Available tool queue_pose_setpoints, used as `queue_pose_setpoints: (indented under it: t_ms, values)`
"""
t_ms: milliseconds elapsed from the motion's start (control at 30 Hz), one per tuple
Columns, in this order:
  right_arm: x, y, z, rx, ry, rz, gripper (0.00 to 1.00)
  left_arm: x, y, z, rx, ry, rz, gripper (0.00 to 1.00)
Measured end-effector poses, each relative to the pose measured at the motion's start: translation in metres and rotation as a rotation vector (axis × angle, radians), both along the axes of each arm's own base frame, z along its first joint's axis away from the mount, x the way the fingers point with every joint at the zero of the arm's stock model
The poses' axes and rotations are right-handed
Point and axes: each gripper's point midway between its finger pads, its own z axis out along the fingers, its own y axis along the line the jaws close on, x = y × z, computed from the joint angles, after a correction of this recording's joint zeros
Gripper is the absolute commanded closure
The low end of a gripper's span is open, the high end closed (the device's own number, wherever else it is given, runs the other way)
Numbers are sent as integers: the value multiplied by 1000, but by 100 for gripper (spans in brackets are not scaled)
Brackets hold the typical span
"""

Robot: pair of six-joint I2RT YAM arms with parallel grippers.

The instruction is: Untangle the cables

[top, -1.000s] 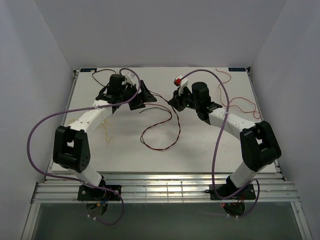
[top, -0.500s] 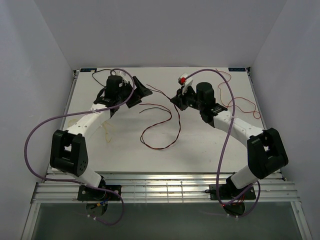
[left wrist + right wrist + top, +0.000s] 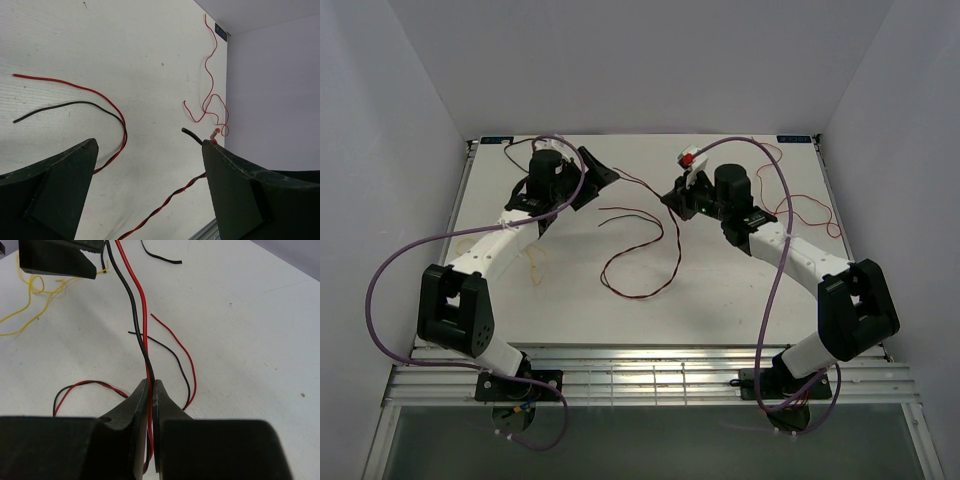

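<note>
A twisted red-and-black cable (image 3: 640, 294) loops across the middle of the table. My right gripper (image 3: 672, 197) is shut on a red and a black strand (image 3: 137, 315), which curve loosely from its jaws (image 3: 151, 390) toward the left gripper's finger (image 3: 55, 257). My left gripper (image 3: 600, 178) hangs open over the table's back left. Between its spread fingers (image 3: 149, 145) the twisted pair (image 3: 165, 202) lies on the table, untouched. A thin red cable (image 3: 798, 215) squiggles at the back right. A yellow cable (image 3: 533, 262) lies by the left arm.
A short black cable (image 3: 515, 148) lies at the back left corner. White walls close in the table on three sides. Thick purple cables (image 3: 390, 260) arc from both arms. A slatted metal rail (image 3: 650, 380) runs along the near edge.
My left gripper has shifted toward the back of the table and stays open. The right arm's elbow has swung right and nearer, with the gripper still shut on the strands.
</note>
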Motion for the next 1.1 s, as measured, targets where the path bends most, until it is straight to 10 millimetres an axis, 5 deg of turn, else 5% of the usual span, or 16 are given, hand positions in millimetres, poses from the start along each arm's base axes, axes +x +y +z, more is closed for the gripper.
queue_pose_setpoints:
  t_ms: [333, 700, 900, 1100]
  values:
    - [-11, 2, 24, 38, -37, 37, 92, 10, -4, 3, 6, -17, 6, 4]
    - [-15, 6, 24, 44, -30, 62, 92, 12, -16, 3, -8, -30, -34, 8]
    - [-24, 17, 17, 63, 16, 105, 92, 13, -22, 6, -24, -47, -59, 17]
    - [-32, 26, 23, 105, 33, 146, 92, 12, -30, 14, -56, -74, -92, 47]
